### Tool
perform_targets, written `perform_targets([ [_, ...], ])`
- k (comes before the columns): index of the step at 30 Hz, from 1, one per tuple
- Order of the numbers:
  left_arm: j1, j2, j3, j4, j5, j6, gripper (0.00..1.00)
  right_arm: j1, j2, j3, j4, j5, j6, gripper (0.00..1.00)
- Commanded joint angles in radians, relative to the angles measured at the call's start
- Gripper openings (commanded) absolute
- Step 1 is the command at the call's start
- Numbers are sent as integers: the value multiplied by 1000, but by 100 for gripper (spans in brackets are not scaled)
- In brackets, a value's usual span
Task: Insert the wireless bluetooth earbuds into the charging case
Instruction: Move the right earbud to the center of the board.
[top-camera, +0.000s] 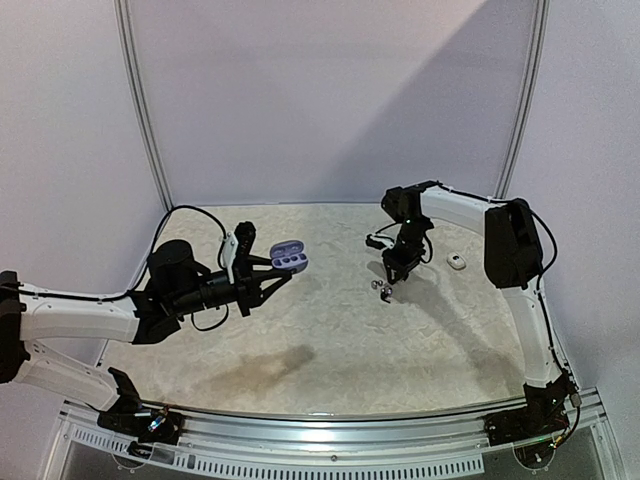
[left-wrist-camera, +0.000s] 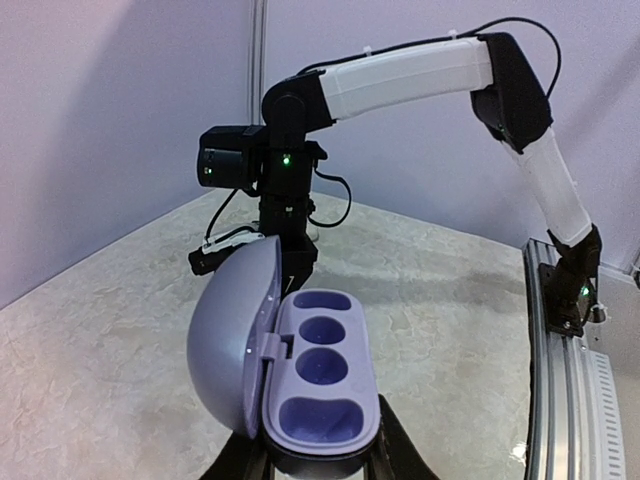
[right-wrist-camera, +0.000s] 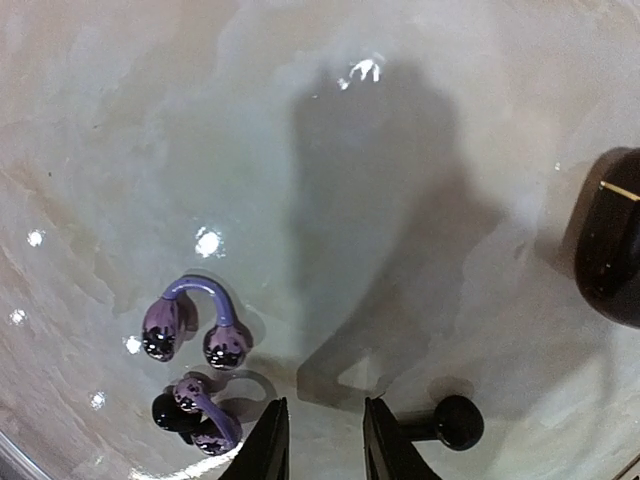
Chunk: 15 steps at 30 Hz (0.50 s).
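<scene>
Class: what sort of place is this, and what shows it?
Probably a robotics lab test cell: two white robot arms bolted at a marbled table's edge, plain pale walls closing it in, one arm holding an open charging case.

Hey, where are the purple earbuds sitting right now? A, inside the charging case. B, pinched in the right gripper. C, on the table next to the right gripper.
C: both purple earbuds lie on the table just beside the open right gripper, and the charging case held by the left gripper has empty wells.
</scene>
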Motion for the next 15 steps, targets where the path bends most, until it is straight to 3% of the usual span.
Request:
perform_targets([
  [1,-2,-18,-18,2,0,19,0,-16,-58,-2,22,-25,-2,29],
  [7,-2,-16,-17,1,2,21,0,-17,-72,1,25,-77,-34,34],
  [15,-2,-16,-18,1,3,22,0,-40,-94,-5,37,-266,-97,50],
])
